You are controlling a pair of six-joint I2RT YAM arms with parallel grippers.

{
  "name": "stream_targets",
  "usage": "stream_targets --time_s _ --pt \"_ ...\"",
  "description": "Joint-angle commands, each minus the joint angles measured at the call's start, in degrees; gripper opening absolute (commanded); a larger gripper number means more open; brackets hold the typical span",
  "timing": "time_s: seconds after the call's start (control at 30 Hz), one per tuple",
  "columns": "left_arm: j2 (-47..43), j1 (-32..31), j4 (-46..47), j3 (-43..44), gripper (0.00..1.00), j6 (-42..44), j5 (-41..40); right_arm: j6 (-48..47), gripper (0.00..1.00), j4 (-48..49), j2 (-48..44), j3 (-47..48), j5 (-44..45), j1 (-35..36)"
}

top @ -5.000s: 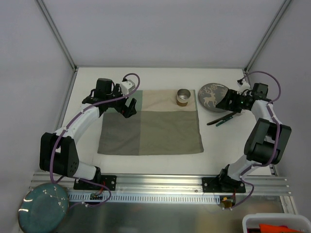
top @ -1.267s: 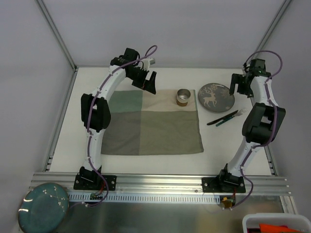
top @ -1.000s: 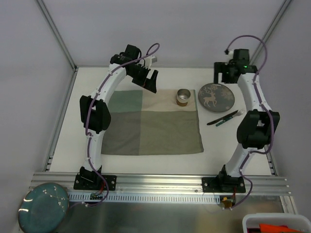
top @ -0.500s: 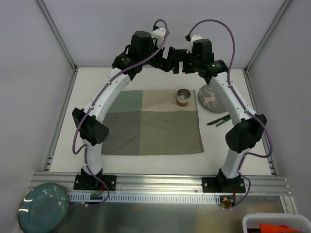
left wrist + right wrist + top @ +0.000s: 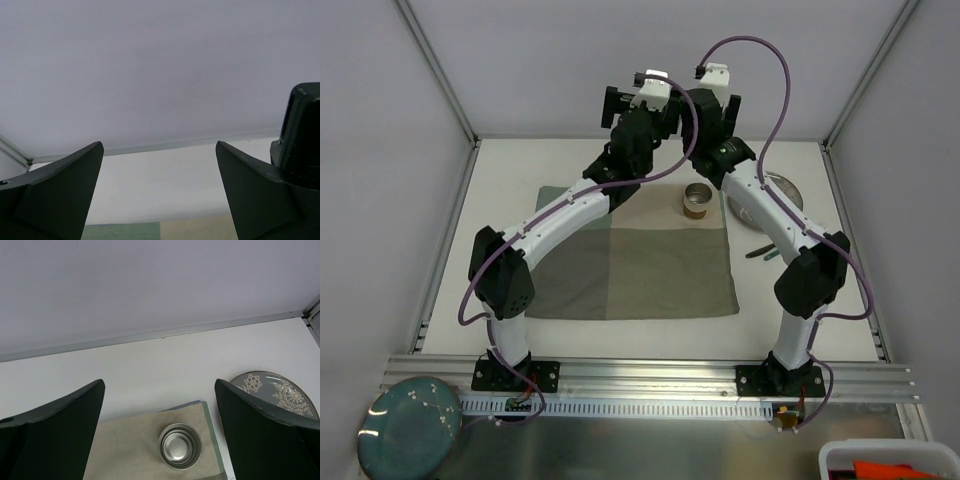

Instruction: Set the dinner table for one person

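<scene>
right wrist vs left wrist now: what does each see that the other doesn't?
Right wrist only: metal cup on the cloth mat, patterned plate right of the mat. Left wrist only: the mat's green patch, and a black block, probably the other arm, at the right edge. Both: white dinner table, back wall, beige mat cloth, and each view's own open tool: right tool, left tool.

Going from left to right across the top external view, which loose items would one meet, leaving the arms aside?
teal plate → metal cup → grey patterned plate → white bin. The cloth mat and the cutlery overlap others, so they are left out.
</scene>
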Motion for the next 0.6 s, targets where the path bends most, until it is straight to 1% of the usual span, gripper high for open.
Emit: stream_targets --time_s 0.0,0.07,0.17,0.27,0.4,0.43,0.47,0.57 --pt "2.08 -8.14 17.36 -1.78 0.99 7.95 1.72 2.79 0.97 11.95 -0.26 -2.35 -0.39 7.18" --pt "2.44 -8.06 17.71 -1.78 0.99 8.56 1.36 2.1 0.97 17.37 -0.43 -5.33 4.35 7.96" --pt "2.53 -8.14 22.8 -4.5 0.99 11.55 2.68 0.78 0.97 23.72 -1.05 -9.46 9.89 9.28" --pt "3.05 -8.49 24.83 -4.6 0.99 13.66 3.39 2.01 0.97 22.94 -1.14 -9.47 13.59 9.73" --pt "4.19 -8.67 27.9 -4.68 0.99 14.19 3.56 2.18 0.97 21.89 -1.14 -9.38 15.09 9.64" --pt "4.02 -8.76 29.13 -6.16 0.99 14.37 3.65 2.36 0.97 21.62 -1.57 -9.38 15.09 9.73" --pt "3.85 -8.85 32.8 -7.22 0.99 14.46 4.0 2.45 0.97 20.93 -1.75 -9.3 15.18 9.73" --pt "3.5 -9.2 35.98 -9.08 0.99 14.72 4.97 2.98 0.97 20.83 -2.89 -10.52 14.48 9.73"
